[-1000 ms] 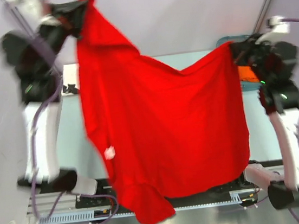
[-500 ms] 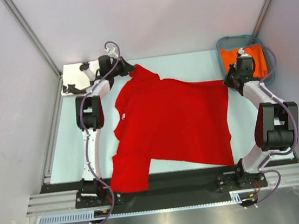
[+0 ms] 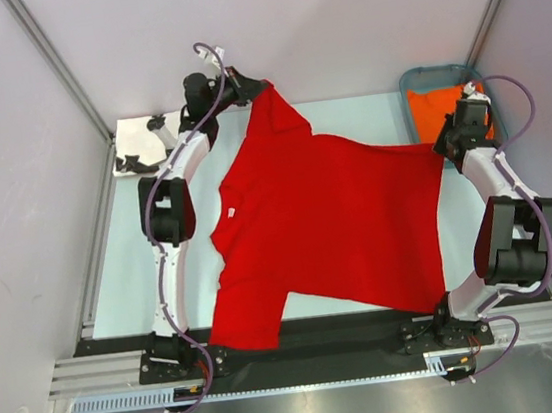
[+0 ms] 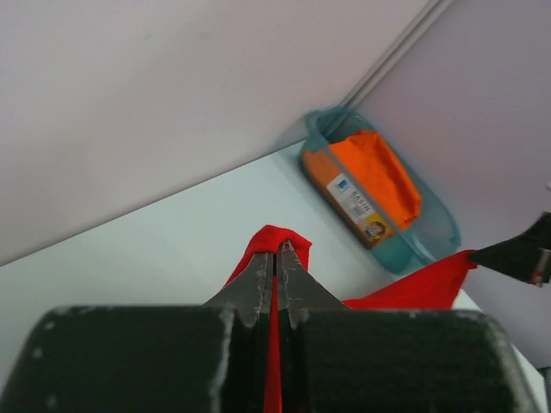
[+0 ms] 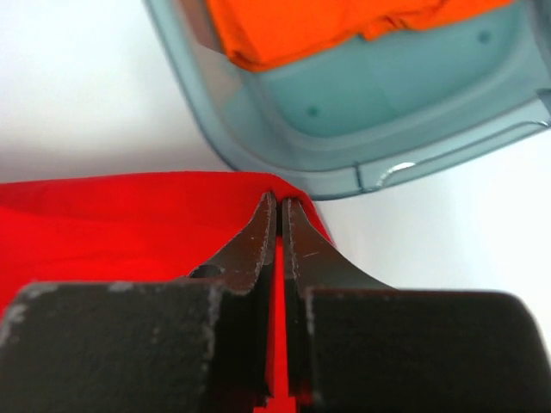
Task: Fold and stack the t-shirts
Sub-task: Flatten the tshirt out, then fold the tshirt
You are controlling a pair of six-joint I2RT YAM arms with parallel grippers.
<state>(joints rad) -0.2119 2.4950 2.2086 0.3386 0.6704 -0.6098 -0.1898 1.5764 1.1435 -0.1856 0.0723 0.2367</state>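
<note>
Over the pale table [image 3: 123, 276], left claw [image 4: 276, 252] and right claw [image 5: 277, 200] each pinch a red tee [image 3: 328, 220] corner taut; pulling harder could slip one corner loose.

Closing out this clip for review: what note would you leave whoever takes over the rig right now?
Left hand: shut on the red t-shirt's far left corner.
Right hand: shut on its far right corner, beside the basket holding orange cloth.
Red t-shirt: spread open across the table, one sleeve over the near edge.
White t-shirt: far left corner of the table.
Done: red one laid out.
Left: fold it, stack the two.
</note>
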